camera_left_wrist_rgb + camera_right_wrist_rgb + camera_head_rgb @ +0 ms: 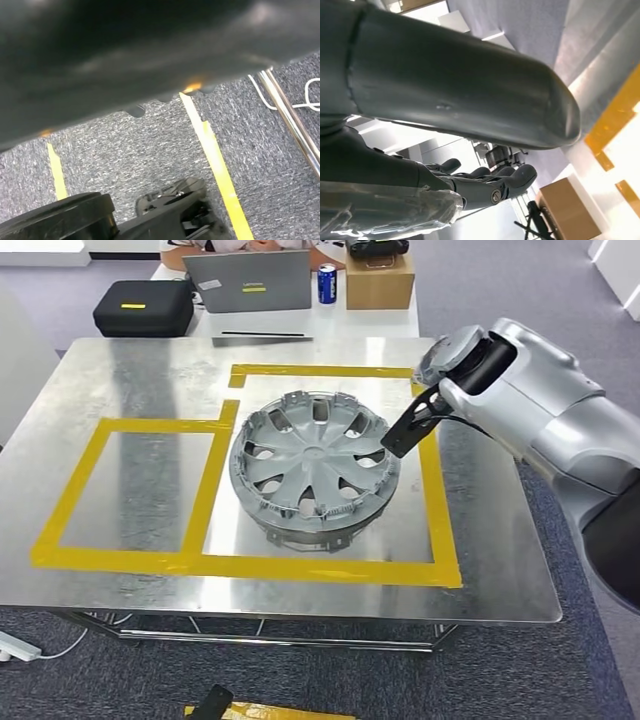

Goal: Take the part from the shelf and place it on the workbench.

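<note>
The part, a silver hubcap [313,468], lies flat on the steel workbench [490,540] inside the larger yellow tape square [438,500]. My right arm reaches in from the right, and the dark camera mount on its wrist [411,425] hangs over the hubcap's right rim. In the right wrist view the thick thumb [463,85] and the darker fingers [493,182] stand well apart with nothing between them, and a silvery edge [384,212] lies under the fingers. My left hand [113,55] is a dark blur over the carpet, and its fingers cannot be made out.
A smaller yellow tape rectangle [113,490] marks the bench's left half. On the table behind stand a laptop [249,282], a black case [143,308], a blue can [327,284] and a cardboard box [380,280], with a person seated beyond. Yellow tape [219,165] crosses the floor.
</note>
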Motion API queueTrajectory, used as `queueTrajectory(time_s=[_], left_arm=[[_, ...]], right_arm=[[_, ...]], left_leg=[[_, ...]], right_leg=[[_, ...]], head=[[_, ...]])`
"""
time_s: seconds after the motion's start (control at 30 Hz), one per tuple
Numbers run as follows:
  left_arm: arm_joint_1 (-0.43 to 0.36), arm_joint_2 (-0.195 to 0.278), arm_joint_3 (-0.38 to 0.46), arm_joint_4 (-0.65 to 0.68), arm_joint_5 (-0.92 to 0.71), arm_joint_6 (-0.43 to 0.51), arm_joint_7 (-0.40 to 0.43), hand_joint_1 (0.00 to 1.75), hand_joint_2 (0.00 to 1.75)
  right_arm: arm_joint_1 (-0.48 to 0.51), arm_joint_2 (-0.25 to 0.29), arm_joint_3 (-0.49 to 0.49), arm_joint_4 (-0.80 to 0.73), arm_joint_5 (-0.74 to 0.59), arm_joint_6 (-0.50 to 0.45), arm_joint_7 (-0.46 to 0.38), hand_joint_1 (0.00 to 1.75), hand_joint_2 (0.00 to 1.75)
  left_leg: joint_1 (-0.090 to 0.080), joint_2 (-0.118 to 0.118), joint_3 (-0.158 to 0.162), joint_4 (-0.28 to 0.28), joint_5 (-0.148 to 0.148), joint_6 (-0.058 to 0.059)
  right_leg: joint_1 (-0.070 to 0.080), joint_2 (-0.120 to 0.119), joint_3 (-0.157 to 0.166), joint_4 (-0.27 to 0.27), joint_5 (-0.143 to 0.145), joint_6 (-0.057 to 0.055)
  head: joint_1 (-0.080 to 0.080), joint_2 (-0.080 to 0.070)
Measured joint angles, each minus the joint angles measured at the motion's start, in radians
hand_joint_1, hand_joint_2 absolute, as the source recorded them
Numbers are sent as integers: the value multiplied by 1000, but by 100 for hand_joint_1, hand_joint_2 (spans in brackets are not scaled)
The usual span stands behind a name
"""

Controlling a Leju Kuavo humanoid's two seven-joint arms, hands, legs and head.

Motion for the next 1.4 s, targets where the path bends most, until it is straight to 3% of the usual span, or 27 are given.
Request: queueTrajectory(time_s=[0.07, 0.1, 0.13, 0.2, 0.23, 0.3, 0.37, 0.43, 0.47, 0.53, 0.57, 0.6, 0.63, 0.7, 0.77, 0.8, 0.9, 0.93, 0.97, 1.07, 1.1, 1.13, 1.17, 1.23, 1.27, 1.33, 1.4], left_arm=[[0, 1, 0, 0, 1, 1, 0, 0, 0], [0, 2, 0, 0, 1, 1, -1, 0, 0], [0, 2, 0, 0, 2, 1, -1, 0, 0], [0, 5, 0, 0, 3, 1, -1, 0, 0], [-1, 6, 0, 1, 5, 1, -1, 0, 0], [-2, 8, 0, 1, 12, 8, -11, 0, 0], [5, 8, 1, 1, 25, 24, -43, 0, 0], [17, 8, 3, 3, 31, 41, -75, 0, 0], [21, 7, 3, 5, 31, 46, -85, 0, 0], [27, 8, 4, 8, 31, 53, -91, 0, 0], [32, 8, 5, 8, 31, 56, -91, 0, 0], [38, 9, 5, 8, 31, 58, -91, 0, 0], [44, 9, 6, 8, 31, 61, -91, 0, 0], [50, 9, 7, 8, 30, 64, -91, 0, 0], [48, 9, 8, 9, 30, 65, -90, 0, 0], [45, 9, 8, 9, 30, 65, -90, 0, 0], [40, 10, 8, 9, 30, 66, -90, 0, 0], [39, 10, 8, 9, 30, 66, -90, 0, 0], [38, 10, 8, 9, 30, 66, -90, 0, 0], [37, 10, 8, 9, 30, 67, -90, 0, 0], [37, 11, 8, 9, 30, 68, -90, 0, 0], [37, 11, 8, 9, 29, 69, -90, 0, 0], [37, 11, 8, 9, 29, 70, -90, 0, 0], [36, 14, 8, 9, 29, 74, -90, 0, 0], [36, 15, 8, 9, 28, 75, -90, 0, 0], [35, 16, 8, 9, 25, 77, -89, 0, 0], [36, 16, 8, 9, 22, 78, -88, 0, 0]], right_arm=[[1, -10, 20, -12, -5, -5, -2, 0, 0], [1, -15, 28, -17, -8, -5, -3, 0, 0], [1, -20, 36, -22, -9, -6, -4, 0, 0], [-1, -31, 46, -33, -5, -6, -6, 0, 0], [-3, -38, 50, -40, 3, -6, -8, 0, 0], [26, -56, 44, -80, -13, -46, 14, 0, 0], [165, -97, -20, -215, -142, -206, 50, 0, 0], [422, -152, -155, -426, -391, -506, 35, 0, 0], [554, -170, -242, -527, -506, -671, 13, 0, 0], [765, -188, -483, -698, -619, -958, -20, 0, 0], [834, -192, -627, -764, -619, -1052, -27, 0, 0], [891, -195, -776, -822, -604, -1110, -33, 0, 0], [937, -196, -912, -874, -585, -1135, -38, 0, 0], [1000, -195, -1106, -966, -555, -1116, -50, 0, 0], [1040, -194, -1202, -1041, -540, -1088, -56, 0, 0], [1057, -193, -1220, -1069, -538, -1084, -57, 0, 0], [1098, -192, -1228, -1123, -536, -1079, -56, 0, 0], [1106, -192, -1229, -1136, -536, -1078, -56, 0, 0], [1110, -192, -1230, -1147, -536, -1078, -56, 0, 0], [1124, -192, -1233, -1167, -535, -1079, -56, 0, 0], [1130, -192, -1234, -1170, -534, -1081, -56, 0, 0], [1136, -192, -1234, -1174, -532, -1083, -56, 0, 0], [1140, -192, -1236, -1177, -529, -1085, -56, 0, 0], [1145, -192, -1240, -1185, -519, -1093, -56, 0, 0], [1147, -192, -1243, -1188, -513, -1098, -56, 0, 0], [1154, -192, -1249, -1194, -503, -1111, -56, 0, 0], [1160, -193, -1255, -1200, -495, -1121, -58, 0, 0]], left_leg=[[1, 0, -52, 107, -34, -4], [1, 0, -60, 119, -25, -4], [2, 0, -52, 96, 0, -3], [2, 0, 2, -20, 71, 1], [1, 0, 29, -77, 92, 4], [0, -2, 56, -135, 97, 12], [7, -6, 74, -151, 91, 20], [16, -13, 99, -162, 88, 30], [17, -18, 105, -164, 88, 37], [12, -32, 99, -163, 87, 47], [9, -39, 95, -163, 88, 49], [7, -46, 93, -163, 88, 49], [6, -50, 93, -163, 88, 49], [3, -51, 94, -162, 86, 46], [-4, -41, 93, -160, 81, 38], [-6, -35, 93, -158, 79, 34], [-7, -21, 92, -153, 71, 20], [-7, -17, 87, -136, 55, 15], [-6, -13, 73, -100, 28, 10], [-5, -8, -4, 86, -71, 3], [-5, -8, -19, 123, -80, 3], [-5, -8, -16, 123, -68, 5], [-5, -8, 4, 88, -41, 8], [-8, -8, 73, -43, 25, 20], [-10, -8, 102, -101, 42, 26], [-13, -8, 125, -154, 47, 33], [-13, -7, 125, -162, 51, 40]], right_leg=[[0, 1, 1, 1, -1, -3], [0, 2, 2, 2, -2, -3], [0, 3, 3, 2, -3, -2], [1, 4, 5, 4, -6, 2], [3, 5, 4, 6, -8, 5], [8, 4, 3, 6, -10, 13], [13, -1, 18, -5, -13, 21], [16, -4, 25, 18, -39, 32], [13, -5, 6, 63, -65, 36], [6, -4, -65, 203, -128, 42], [4, -4, -98, 260, -145, 43], [3, -4, -115, 285, -145, 43], [3, -4, -112, 268, -125, 42], [4, -7, -54, 140, -57, 35], [6, -10, 5, 25, -17, 27], [8, -9, 17, 3, -13, 24], [7, 2, 17, -1, -10, 13], [5, 2, 17, -3, -9, 8], [4, 2, 17, -4, -8, 3], [5, -1, 15, -3, -7, -3], [6, -1, 14, -3, -7, -3], [6, -1, 14, -3, -6, -4], [7, 0, 14, -3, -6, -4], [9, 1, 15, -2, -6, -2], [11, 2, 13, -1, -5, 1], [12, 2, 8, 1, -2, 10], [10, 2, 2, 2, -1, 20]], head=[[0, 0], [0, 0], [0, 0], [0, 0], [0, 0], [-1, 0], [0, 0], [7, 0], [9, 0], [12, 0], [12, 0], [13, 0], [14, 0], [15, 0], [14, 0], [12, 0], [10, 0], [7, 0], [5, 0], [1, 0], [1, 0], [1, 0], [1, 0], [1, 0], [1, 0], [2, 0], [2, 0]])
